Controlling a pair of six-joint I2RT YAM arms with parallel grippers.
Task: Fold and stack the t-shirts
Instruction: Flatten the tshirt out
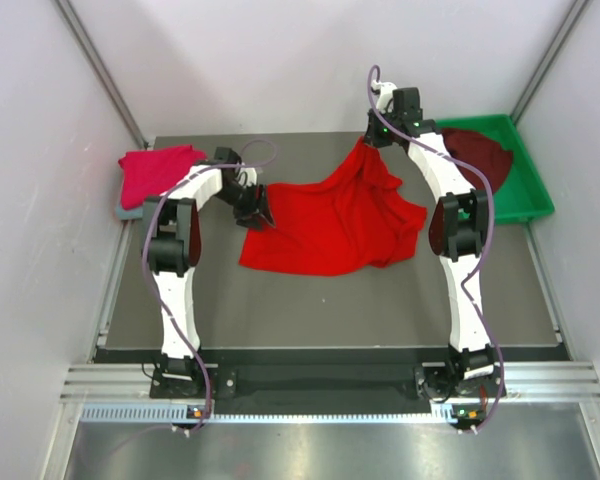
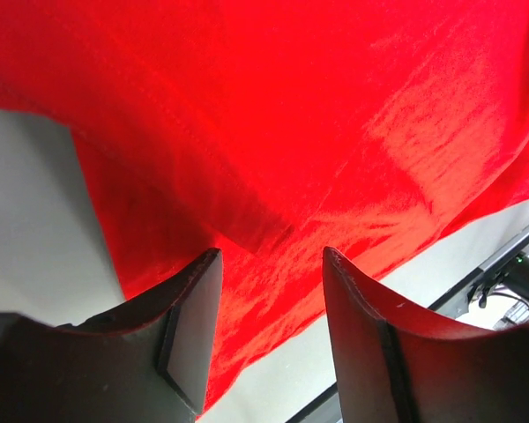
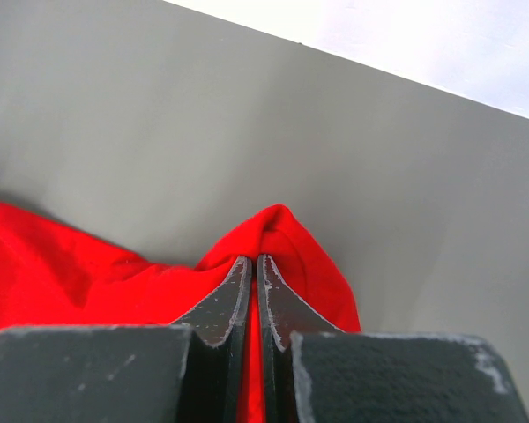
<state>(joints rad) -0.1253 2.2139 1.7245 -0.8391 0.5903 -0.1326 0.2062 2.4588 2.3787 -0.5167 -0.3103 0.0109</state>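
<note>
Cloth position: the bright red t-shirt [image 1: 330,225] is spread, rumpled, across the middle of the table [image 1: 310,310]. Its long axis runs roughly from 8 o'clock to 2 o'clock in the top view. One corner is drawn up to a peak at the far side, where it is pinched by the right gripper [image 3: 253,260]. In the right wrist view the jaws are seen pressed together on a fold of red fabric. From that gripper the body of the shirt falls away toward 7 o'clock.

The left gripper [image 2: 269,256] is found at the shirt's 9 o'clock edge, near its far-left corner. Its jaws are parted and nothing is held. Red fabric fills the left wrist view just beyond the fingertips [image 2: 198,300]. Whether the hem already lies between them is not settled by this view, but it appears to lie just ahead. From the left gripper the shirt lies toward 3 o'clock.

Judgement: the coming move is taken to be a grasp by the left arm, which is the nearer to the free corner. A short advance toward 3 o'clock is thought to be needed before closing.

Also noted: a crimson-pink t-shirt [image 1: 155,172] lies at 10 o'clock on a grey-blue t-shirt [image 1: 128,211], of which only an edge shows. A dark maroon t-shirt [image 1: 480,155] lies in the green tray [image 1: 530,205] at 2 o'clock.
</note>
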